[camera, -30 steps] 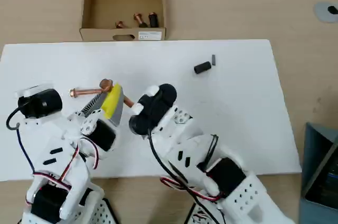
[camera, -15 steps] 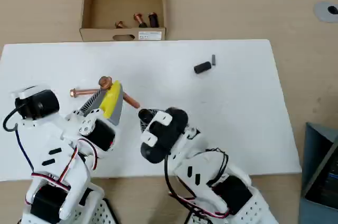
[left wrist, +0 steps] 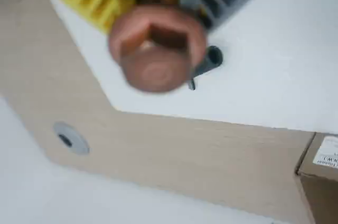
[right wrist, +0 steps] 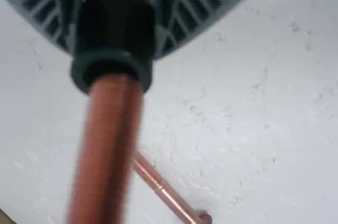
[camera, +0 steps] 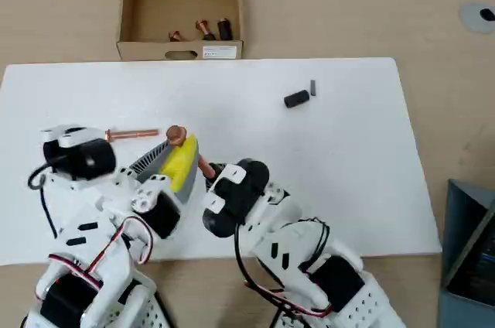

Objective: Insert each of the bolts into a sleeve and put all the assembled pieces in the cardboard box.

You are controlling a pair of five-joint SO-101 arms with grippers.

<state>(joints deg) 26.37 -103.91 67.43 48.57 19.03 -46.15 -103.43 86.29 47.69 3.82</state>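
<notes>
My left gripper (camera: pixel 175 147), with one yellow and one grey finger, is shut on a copper bolt (camera: pixel 177 135); its hex head (left wrist: pixel 157 49) faces the left wrist camera. The bolt's shaft (right wrist: pixel 105 150) runs into a black sleeve (right wrist: pixel 113 28) on which my right gripper (camera: pixel 212 173) is shut, just right of the left one. A second copper bolt (camera: pixel 131 134) lies on the white mat left of both grippers. Another black sleeve (camera: pixel 296 99) lies far off at the mat's back right. The cardboard box (camera: pixel 124 11) behind the mat holds a few assembled pieces (camera: pixel 203 30).
A small grey piece (camera: pixel 312 87) lies beside the loose sleeve. The white mat (camera: pixel 348 173) has free room on its right half. A grey bin (camera: pixel 468 243) stands at the right edge and a round grommet (camera: pixel 479 16) sits in the wooden table.
The right gripper drew back toward the front with its sleeve. The left gripper carried the bolt rightward, and the shaft now meets the sleeve. The loose bolt stayed put.
</notes>
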